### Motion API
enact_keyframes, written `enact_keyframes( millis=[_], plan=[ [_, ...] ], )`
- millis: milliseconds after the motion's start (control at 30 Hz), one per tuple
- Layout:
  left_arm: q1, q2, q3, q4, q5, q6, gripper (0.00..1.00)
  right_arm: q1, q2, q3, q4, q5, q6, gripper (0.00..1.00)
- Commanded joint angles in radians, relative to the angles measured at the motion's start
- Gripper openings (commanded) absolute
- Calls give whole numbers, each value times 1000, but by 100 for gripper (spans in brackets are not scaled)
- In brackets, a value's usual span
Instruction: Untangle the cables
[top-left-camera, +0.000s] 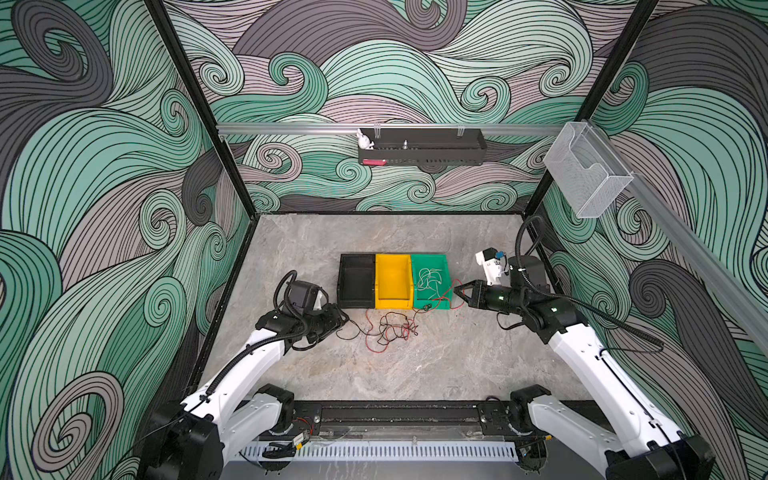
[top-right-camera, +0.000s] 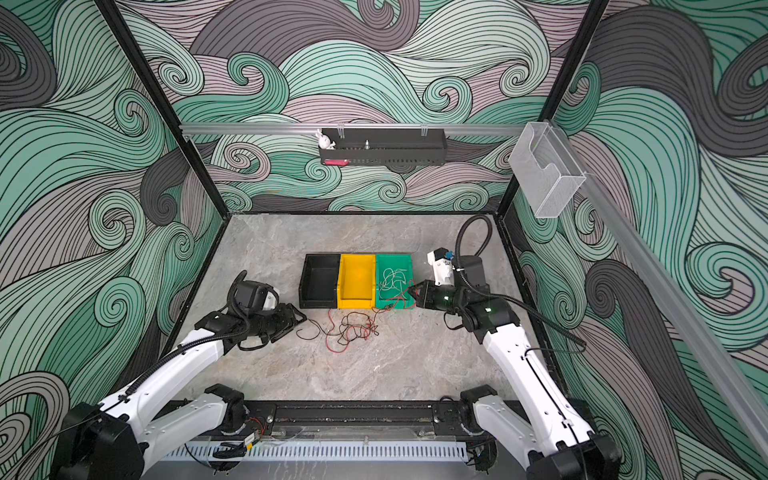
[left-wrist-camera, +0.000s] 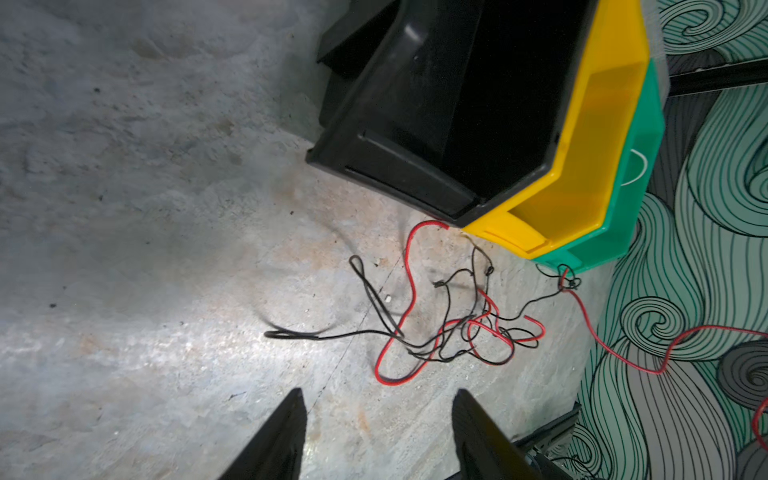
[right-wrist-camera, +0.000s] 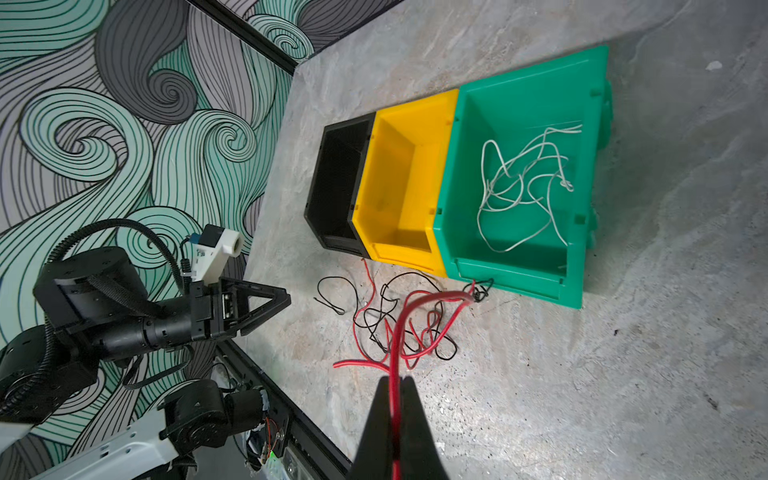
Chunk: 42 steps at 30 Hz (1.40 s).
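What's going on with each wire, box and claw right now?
right gripper, shut on red cable
left gripper, open, empty
red cable, held, tangled with black cable
black cable, loose, tangled
white cable, piled in green bin
green bin, holds white cable
yellow bin, empty
black bin, looks empty

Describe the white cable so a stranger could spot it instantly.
On the grey table, find the green bin, rightmost of three in a row. The loose tangle inside is the white cable. It alone is white and binned; the red and black cables tangle outside, in front.
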Motion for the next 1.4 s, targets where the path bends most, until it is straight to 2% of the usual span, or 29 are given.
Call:
enact_keyframes(
  millis=[0, 333, 500, 633, 800, 1100, 1367],
  plan=[
    [7, -23, 29, 16, 61, 22, 60, 13, 0, 22, 0, -78, 26, 0],
    [-38, -16, 33, 129, 141, 5, 60, 19, 4, 52, 148, -267, 168, 0],
    [-104, 28, 34, 187, 119, -13, 60, 20, 5, 88, 131, -290, 168, 0],
    [-197, 122, 30, 276, 99, -51, 60, 22, 0, 70, 149, -312, 177, 0],
    [-293, 234, 73, 360, 80, -77, 60, 22, -10, 47, 145, -312, 162, 0],
    [-356, 421, 178, 316, 50, -19, 61, 20, -1, -17, 52, -181, 76, 0],
    [-404, 525, 219, 246, -86, 7, 61, 19, 4, -64, 27, -125, 43, 0]
  ],
)
